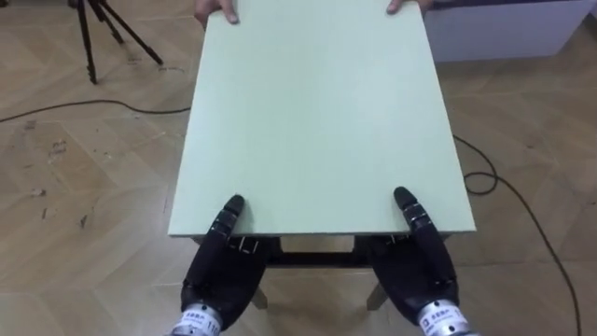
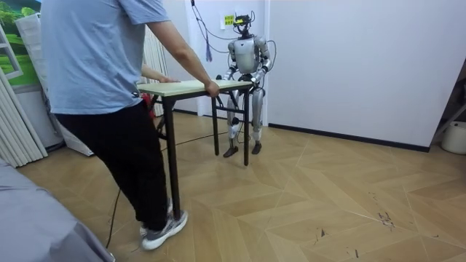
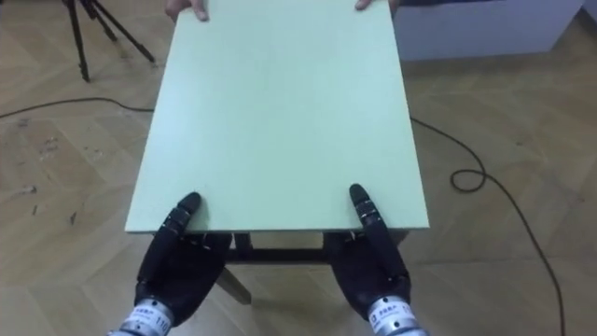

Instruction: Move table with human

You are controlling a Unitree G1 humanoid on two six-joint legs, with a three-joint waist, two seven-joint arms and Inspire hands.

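Stiff, smooth tabletop (image 1: 308, 121) (probably light): left hand (image 1: 222, 275) and right hand (image 1: 420, 269) pinch its near edge, thumbs on top.

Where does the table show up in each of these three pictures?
Left eye view: the table spans the middle, from the top edge downward.
Right eye view: the same, a little further left.
Room view: left of centre, seen side-on, with the person at its near end.
Shared landmark: the person's hand on the table's end.
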